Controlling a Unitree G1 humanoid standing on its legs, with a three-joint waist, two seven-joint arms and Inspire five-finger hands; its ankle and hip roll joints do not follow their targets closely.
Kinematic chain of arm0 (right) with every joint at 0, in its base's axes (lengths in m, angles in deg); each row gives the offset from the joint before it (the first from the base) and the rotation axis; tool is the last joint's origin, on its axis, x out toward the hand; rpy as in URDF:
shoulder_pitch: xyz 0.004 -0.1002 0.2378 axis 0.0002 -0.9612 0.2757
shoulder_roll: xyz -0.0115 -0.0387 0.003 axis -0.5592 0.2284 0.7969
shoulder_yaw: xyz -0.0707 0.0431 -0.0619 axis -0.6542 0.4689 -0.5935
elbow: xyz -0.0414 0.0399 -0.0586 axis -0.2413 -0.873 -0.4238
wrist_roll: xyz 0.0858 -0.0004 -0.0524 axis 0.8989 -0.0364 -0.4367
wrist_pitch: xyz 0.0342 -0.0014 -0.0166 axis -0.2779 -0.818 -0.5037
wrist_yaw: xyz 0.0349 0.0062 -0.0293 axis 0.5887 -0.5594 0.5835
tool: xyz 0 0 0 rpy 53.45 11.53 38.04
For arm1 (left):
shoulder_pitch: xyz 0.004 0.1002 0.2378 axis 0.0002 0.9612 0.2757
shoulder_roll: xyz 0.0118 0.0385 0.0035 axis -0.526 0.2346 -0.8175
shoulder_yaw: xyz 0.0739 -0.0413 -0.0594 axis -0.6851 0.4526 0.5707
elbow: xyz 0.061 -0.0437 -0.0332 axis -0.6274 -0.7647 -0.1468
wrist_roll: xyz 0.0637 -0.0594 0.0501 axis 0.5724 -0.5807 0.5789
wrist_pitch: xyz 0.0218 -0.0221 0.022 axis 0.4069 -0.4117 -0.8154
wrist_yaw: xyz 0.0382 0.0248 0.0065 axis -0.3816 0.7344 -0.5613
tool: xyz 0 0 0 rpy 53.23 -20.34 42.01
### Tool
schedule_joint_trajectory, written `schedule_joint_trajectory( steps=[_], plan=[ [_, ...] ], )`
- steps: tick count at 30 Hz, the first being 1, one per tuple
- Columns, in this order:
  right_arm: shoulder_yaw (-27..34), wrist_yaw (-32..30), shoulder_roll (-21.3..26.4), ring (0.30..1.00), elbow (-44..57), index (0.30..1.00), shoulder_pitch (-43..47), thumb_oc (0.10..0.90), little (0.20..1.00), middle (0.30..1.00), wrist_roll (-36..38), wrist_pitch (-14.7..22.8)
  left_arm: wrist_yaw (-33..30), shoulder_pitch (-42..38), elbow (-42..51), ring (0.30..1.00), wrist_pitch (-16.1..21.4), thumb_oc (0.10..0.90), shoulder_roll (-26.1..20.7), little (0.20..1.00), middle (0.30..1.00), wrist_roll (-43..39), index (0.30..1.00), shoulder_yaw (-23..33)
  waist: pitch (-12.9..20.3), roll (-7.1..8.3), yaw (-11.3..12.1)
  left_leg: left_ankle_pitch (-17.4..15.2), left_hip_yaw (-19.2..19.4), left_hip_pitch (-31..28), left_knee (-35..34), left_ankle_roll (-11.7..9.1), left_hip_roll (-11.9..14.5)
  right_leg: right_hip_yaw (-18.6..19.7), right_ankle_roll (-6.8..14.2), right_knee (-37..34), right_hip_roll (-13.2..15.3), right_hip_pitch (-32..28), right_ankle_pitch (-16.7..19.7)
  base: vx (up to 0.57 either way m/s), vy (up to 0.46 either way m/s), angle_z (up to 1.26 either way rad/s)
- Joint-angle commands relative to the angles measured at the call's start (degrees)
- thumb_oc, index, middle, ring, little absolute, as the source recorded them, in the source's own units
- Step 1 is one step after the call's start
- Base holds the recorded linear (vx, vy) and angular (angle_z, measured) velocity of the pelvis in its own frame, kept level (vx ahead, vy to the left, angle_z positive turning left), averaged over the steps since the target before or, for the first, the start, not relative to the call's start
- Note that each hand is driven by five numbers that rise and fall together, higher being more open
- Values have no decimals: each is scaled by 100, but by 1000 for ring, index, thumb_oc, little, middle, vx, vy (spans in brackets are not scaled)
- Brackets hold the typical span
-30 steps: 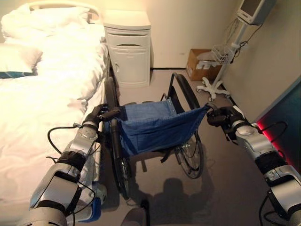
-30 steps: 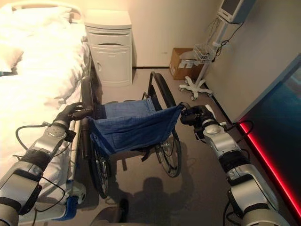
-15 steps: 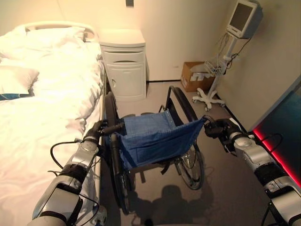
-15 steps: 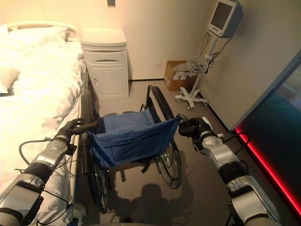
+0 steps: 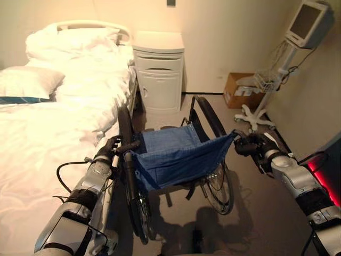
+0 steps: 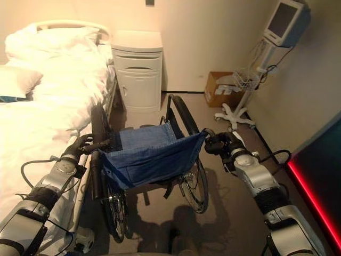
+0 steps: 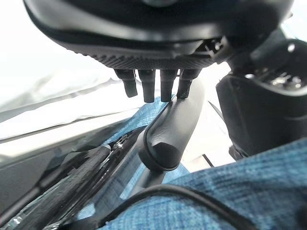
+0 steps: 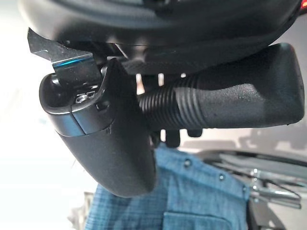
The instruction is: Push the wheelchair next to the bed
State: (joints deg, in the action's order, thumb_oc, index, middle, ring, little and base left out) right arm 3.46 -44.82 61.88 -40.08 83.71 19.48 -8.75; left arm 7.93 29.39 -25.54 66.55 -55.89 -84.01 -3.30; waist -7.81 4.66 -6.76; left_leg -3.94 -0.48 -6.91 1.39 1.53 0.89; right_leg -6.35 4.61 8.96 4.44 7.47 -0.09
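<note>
Left hand (image 5: 109,149) open beside the wheelchair's left push handle (image 7: 169,130); in its wrist view the fingers (image 7: 146,85) hang straight with no grip held in them and the thumb stands beside them. Bed (image 5: 48,133) with white bedding lies just beyond this hand on its outer side, the mattress edge close alongside. Pillow (image 5: 26,81) further up the bed. Wheelchair (image 5: 173,154) sits between the two hands, blue cloth backrest (image 5: 181,157) slung between the handles, its left wheel (image 5: 128,176) close against the bed frame. White bedside cabinet (image 5: 159,72) ahead of the chair. Right hand (image 5: 254,145) clamped on the right push handle (image 8: 230,103), the ribbed grip lying across the palm in its wrist view, the thumb wrapped under it. Cardboard box (image 5: 238,89) and monitor stand (image 5: 266,90) ahead of this hand, near the wall.
</note>
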Motion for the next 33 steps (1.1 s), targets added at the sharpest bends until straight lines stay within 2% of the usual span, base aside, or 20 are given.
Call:
schedule_joint_trajectory(
  steps=[1, 5, 7, 8, 9, 11, 12, 13, 15, 16, 17, 18, 19, 21, 22, 23, 24, 28, 30, 33],
  plan=[
    [-194, 142, -1032, 300, -542, 300, 147, 400, 300, 300, 988, 393, 251, -78, 102, 300, 106, 400, 494, 300, 300, 67, 300, -367, -310, -148, 181, -409, 246, -282, 720, -338, 74, 74, 139, -407, 172, 26, 671, 159, -108, 0],
    [-246, 246, -1006, 300, -611, 300, 250, 400, 300, 300, 987, 355, 275, -213, -123, 300, 211, 400, 510, 300, 300, 18, 300, -369, -242, -221, 95, -34, 261, -358, 816, -497, 195, 30, 44, -483, 102, -79, 581, 220, -101, -1],
    [-272, 321, -988, 300, -617, 300, 184, 400, 300, 300, 944, 338, 244, -164, -215, 300, 257, 400, 543, 300, 300, -29, 300, -369, -129, -306, -37, 948, 292, -442, 1487, -766, 547, 11, -149, -443, -25, -77, 475, 236, -85, 6],
    [-294, 377, -976, 300, -627, 300, 117, 400, 300, 300, 908, 390, 213, -135, -229, 300, 267, 400, 550, 300, 300, -75, 300, -369, -110, -275, -57, 1320, 305, -313, 2006, -821, 654, 2, -260, -458, -47, -152, 424, 218, -105, 12],
    [-305, 387, -970, 300, -627, 300, 71, 400, 300, 300, 899, 433, 187, -118, -222, 300, 270, 400, 552, 300, 300, -115, 300, -370, -119, -222, -36, 1418, 305, -119, 2472, -806, 616, 11, -334, -445, -40, -227, 359, 262, -143, 22],
    [-315, 358, -977, 300, -618, 300, -64, 400, 300, 300, 917, 546, 193, -37, -148, 300, 308, 400, 523, 300, 300, -153, 300, -348, -294, -122, 146, 1423, 433, 907, 3414, -708, 492, 7, -502, -360, -78, -638, 130, 323, -118, 14],
    [-313, 338, -991, 300, -646, 300, -72, 400, 300, 300, 918, 556, 214, -5, -123, 300, 330, 400, 515, 300, 300, -144, 300, -330, -396, -132, 226, 1399, 540, 1182, 3326, -701, 544, -13, -503, -352, -111, -827, 67, 470, 48, -4],
    [-294, 290, -1059, 300, -700, 300, -105, 400, 300, 300, 876, 560, 256, 130, -77, 300, 431, 400, 518, 300, 300, -114, 300, -281, -585, -187, 409, 1411, 569, 1549, 2802, -658, 471, 10, -453, -339, -183, -1195, -70, 413, 131, -34],
    [-295, 229, -1106, 300, -695, 300, -138, 400, 300, 300, 848, 571, 271, 211, -20, 300, 468, 400, 518, 300, 300, -95, 300, -251, -649, -265, 510, 1571, 528, 1712, 2253, -660, 447, 62, -435, -306, -269, -1349, -175, 380, 175, -65],
    [-314, 123, -1146, 300, -643, 300, -148, 400, 300, 300, 853, 533, 266, 272, 96, 300, 435, 400, 522, 300, 300, -101, 300, -244, -738, -402, 632, 1890, 467, 1920, 1471, -716, 565, 155, -430, -237, -413, -1583, -345, 497, 270, -69],
    [-340, 58, -1153, 300, -605, 300, -156, 400, 300, 300, 853, 527, 266, 301, 196, 300, 404, 400, 504, 300, 300, -111, 300, -251, -817, -469, 757, 2074, 383, 2019, 743, -769, 585, 266, -367, -205, -446, -1835, -488, 602, 360, -52],
    [-377, 126, -1131, 300, -590, 300, -142, 400, 300, 300, 807, 528, 250, 313, 239, 300, 368, 400, 481, 300, 300, -121, 300, -233, -800, -494, 883, 2028, 262, 2094, 148, -761, 544, 366, -281, -219, -409, -2008, -616, 422, 282, -30],
    [-380, 182, -1121, 300, -593, 300, -132, 400, 300, 300, 770, 522, 247, 303, 238, 300, 348, 400, 467, 300, 300, -138, 300, -226, -797, -493, 911, 1998, 245, 2078, 11, -754, 526, 390, -252, -215, -384, -2066, -675, 393, 339, -40],
    [-400, 396, -1069, 300, -626, 300, -81, 400, 300, 300, 715, 429, 252, 203, 85, 300, 276, 400, 405, 300, 300, -355, 300, -201, -652, -532, 894, 1531, 397, 1834, -97, -638, 483, 452, -81, -95, -206, -2202, -895, 342, 327, -78],
    [-388, 416, -1073, 300, -644, 300, -98, 400, 300, 300, 704, 424, 262, 197, 51, 300, 263, 400, 397, 300, 300, -393, 300, -201, -605, -525, 888, 1416, 390, 1805, 70, -595, 437, 454, -46, -70, -166, -2191, -881, 275, 247, -53],
    [-356, 548, -1072, 300, -703, 300, -136, 400, 300, 300, 654, 373, 320, 193, 2, 300, 252, 400, 378, 300, 300, -426, 300, -233, -501, -494, 875, 1187, 368, 1777, 351, -518, 346, 429, 27, -44, -70, -2134, -793, 287, 238, -23],
    [-339, 581, -1089, 300, -724, 300, -210, 400, 300, 300, 605, 354, 372, 197, 30, 300, 200, 400, 352, 300, 300, -398, 300, -222, -415, -460, 877, 1077, 446, 1593, 301, -464, 328, 342, 101, -112, 36, -2105, -729, 313, 243, -27],
    [-444, 520, -1266, 300, -1175, 300, 36, 400, 300, 300, 501, 532, 179, -33, -124, 300, 157, 400, 410, 300, 300, -466, 300, -351, -216, -361, 982, 1001, 375, 1238, -49, -353, 110, 219, 411, -340, 354, -1827, -157, 225, 169, -29],
    [-469, 495, -1307, 300, -1343, 300, 205, 400, 300, 300, 529, 570, 147, -110, -155, 300, 167, 400, 421, 300, 300, -476, 300, -382, -199, -358, 1019, 992, 396, 1219, -98, -341, 97, 175, 432, -357, 403, -1760, -84, 90, 96, -51],
    [-459, 480, -1486, 300, -1977, 300, 737, 400, 300, 300, 404, 746, 124, -256, -118, 300, 137, 400, 476, 300, 300, -405, 300, -451, -111, -325, 1259, 948, 448, 1503, -43, -199, -98, 143, 490, 53, 500, -1831, 260, 41, 80, -33]
  ],
)
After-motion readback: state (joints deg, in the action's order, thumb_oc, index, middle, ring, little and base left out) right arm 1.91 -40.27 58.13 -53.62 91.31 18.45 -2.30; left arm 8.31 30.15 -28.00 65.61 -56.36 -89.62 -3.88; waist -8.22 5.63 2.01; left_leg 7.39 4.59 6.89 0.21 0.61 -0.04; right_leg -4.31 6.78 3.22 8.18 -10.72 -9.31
